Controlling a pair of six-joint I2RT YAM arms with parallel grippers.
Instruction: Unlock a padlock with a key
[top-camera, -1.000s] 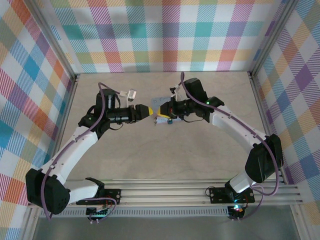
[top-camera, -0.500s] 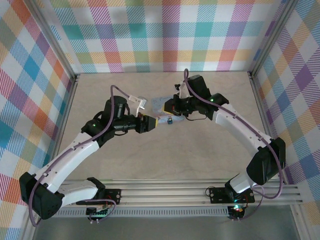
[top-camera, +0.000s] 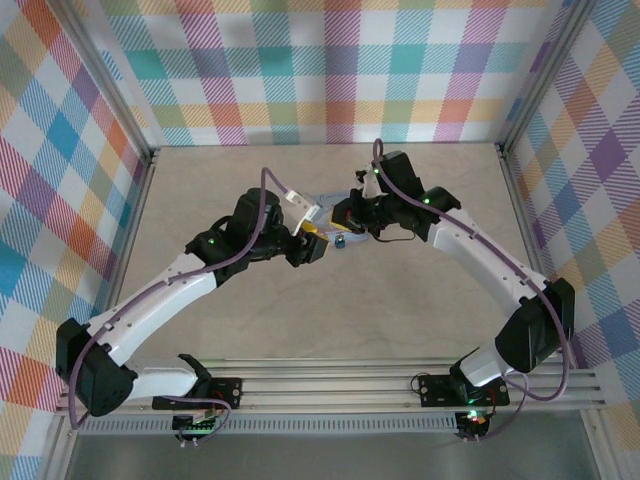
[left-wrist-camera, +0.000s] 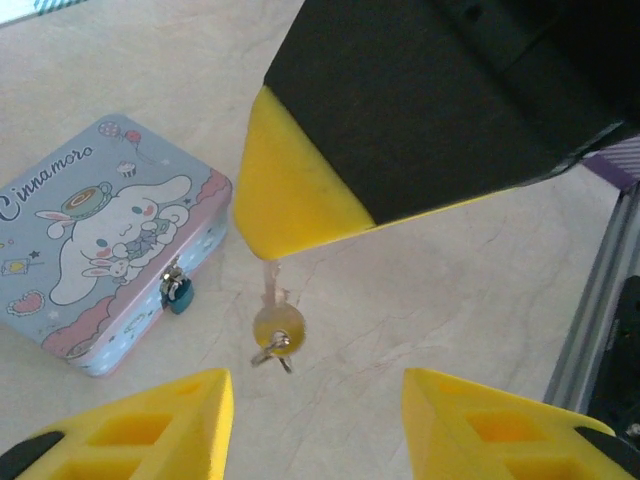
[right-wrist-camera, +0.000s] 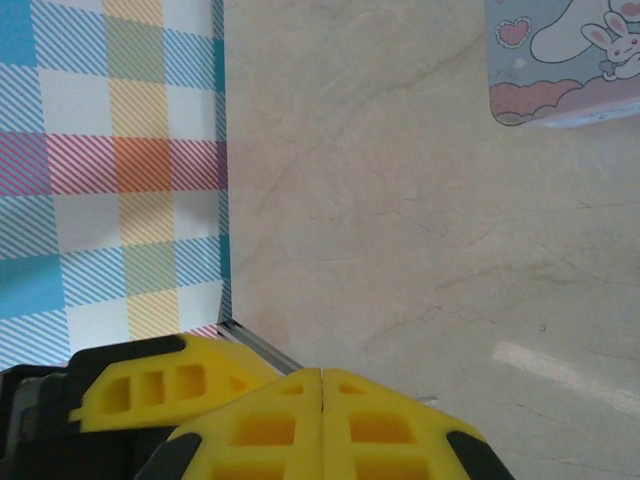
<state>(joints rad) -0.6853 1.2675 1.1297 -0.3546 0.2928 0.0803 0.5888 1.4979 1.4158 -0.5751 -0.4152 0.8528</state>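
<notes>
Right claw (right-wrist-camera: 322, 380) clamping cord (left-wrist-camera: 268, 280), blurry key (left-wrist-camera: 271, 351) dangling, left claw (left-wrist-camera: 312, 395) spread, padlock (left-wrist-camera: 178, 292) tiny.

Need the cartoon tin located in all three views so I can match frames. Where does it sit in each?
Top external: cartoon tin past mid-table, mostly hidden between the two hands.
Left wrist: tin at left, lid up, blue padlock on its near edge.
Right wrist: tin in the top right corner, cut by the frame.
Shared landmark: yellow-tipped right hand, shut on the key strap.
</notes>
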